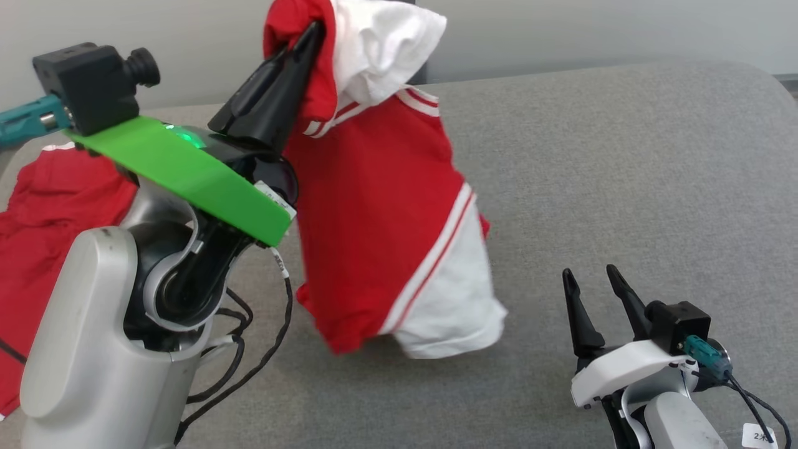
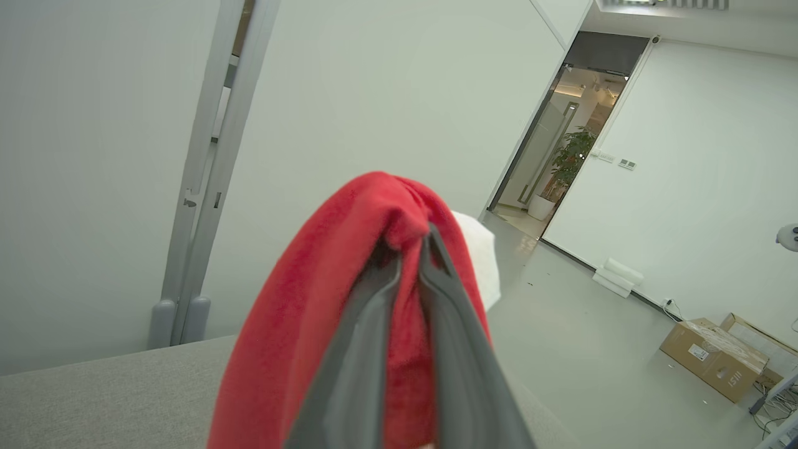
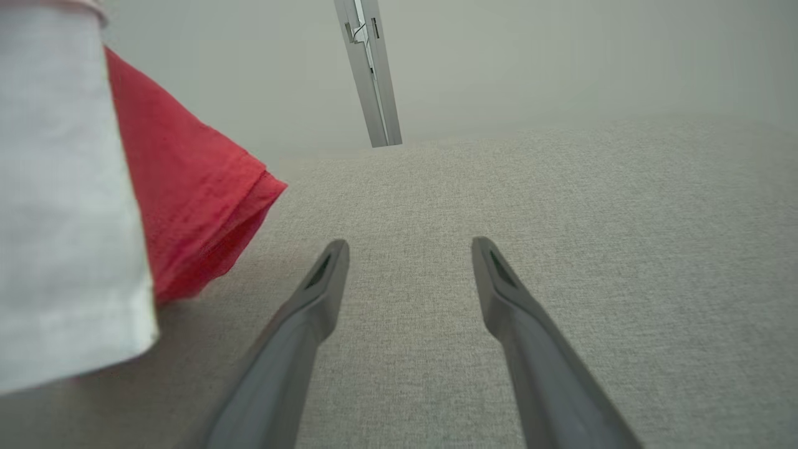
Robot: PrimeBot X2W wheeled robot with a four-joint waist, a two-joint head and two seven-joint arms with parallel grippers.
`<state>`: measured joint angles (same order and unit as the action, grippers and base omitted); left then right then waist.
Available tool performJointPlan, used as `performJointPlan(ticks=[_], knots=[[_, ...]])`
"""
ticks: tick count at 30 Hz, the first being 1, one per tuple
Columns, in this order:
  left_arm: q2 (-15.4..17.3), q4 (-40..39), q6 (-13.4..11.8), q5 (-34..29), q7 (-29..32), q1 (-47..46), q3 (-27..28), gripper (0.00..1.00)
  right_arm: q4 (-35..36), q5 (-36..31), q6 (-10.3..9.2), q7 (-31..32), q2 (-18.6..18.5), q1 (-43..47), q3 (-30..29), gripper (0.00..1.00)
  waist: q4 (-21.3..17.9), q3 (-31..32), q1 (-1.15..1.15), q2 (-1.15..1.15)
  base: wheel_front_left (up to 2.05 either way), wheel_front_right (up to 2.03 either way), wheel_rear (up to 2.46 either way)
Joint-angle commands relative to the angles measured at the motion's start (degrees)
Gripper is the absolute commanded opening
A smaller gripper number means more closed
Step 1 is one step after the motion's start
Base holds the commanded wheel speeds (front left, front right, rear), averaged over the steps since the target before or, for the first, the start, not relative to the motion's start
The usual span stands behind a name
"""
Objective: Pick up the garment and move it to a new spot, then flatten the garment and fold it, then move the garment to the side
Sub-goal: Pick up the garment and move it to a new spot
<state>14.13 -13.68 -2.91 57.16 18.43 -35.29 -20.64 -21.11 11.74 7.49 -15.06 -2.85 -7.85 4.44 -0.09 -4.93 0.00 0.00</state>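
Fingers of the left gripper [image 1: 312,31] are pressed together on a bunched fold of the red-and-white garment [image 1: 380,206] at the top centre of the head view, their dark tips buried in the red cloth. In the left wrist view the two fingers [image 2: 349,355] rise from the bottom edge and meet at the tips, with red fabric draped over them and squeezed between them.

Behind the fingers, the wrist slants down to the left under a green plate [image 1: 187,171], with a black camera [image 1: 93,78] at the upper left. The pale forearm [image 1: 81,337] climbs from the lower left corner, so the whole arm is raised and angled up toward the right of the frame.

The garment hangs from this grip down through the middle of the frame, with its white hem low over the grey fabric surface [image 1: 623,187]. Whether the hem touches the surface I cannot tell.

The right gripper [image 1: 589,271] sits at the lower right, fingers pointing up and spread wide with nothing between them. It is close to the hanging hem but apart from it. In the right wrist view its fingers [image 3: 312,312] lie low over bare grey fabric.

A second red garment [image 1: 43,206] lies crumpled at the left edge.
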Motion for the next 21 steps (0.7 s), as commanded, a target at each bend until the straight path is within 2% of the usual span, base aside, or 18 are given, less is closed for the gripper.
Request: performJointPlan(ticks=[1, 9, 14, 21], knots=[[-0.2, 0.1, -0.6, -0.5, -0.7, 0.4, 0.6, 0.00, 0.2, 0.7, -0.01, -0.2, -0.1, -0.9, 0.3, 1.00, -2.1, -1.7, 0.00, 0.00, 0.00, 0.00, 0.00], [-0.6, 4.5, -2.5, -4.4, -5.6, -2.8, 2.8, 0.00, 0.0, 1.8, -0.01, -0.2, -0.1, -0.9, 1.1, 1.00, -5.1, -2.5, 0.00, 0.00, 0.00, 0.00, 0.00], [-2.3, 8.4, -4.0, -6.6, -11.1, -4.5, 5.1, 0.00, 0.0, 1.5, -0.01, -0.2, -0.1, -1.5, 1.0, 1.00, -6.1, -2.8, 0.00, 0.00, 0.00, 0.00, 0.00], [-8.0, 15.8, -7.0, -11.1, -23.0, -4.0, 5.1, 0.00, 0.3, 0.6, -0.01, -0.2, -0.1, -2.2, 1.0, 1.00, -6.5, -4.0, 0.00, 0.00, 0.00, 0.00, 0.00]])
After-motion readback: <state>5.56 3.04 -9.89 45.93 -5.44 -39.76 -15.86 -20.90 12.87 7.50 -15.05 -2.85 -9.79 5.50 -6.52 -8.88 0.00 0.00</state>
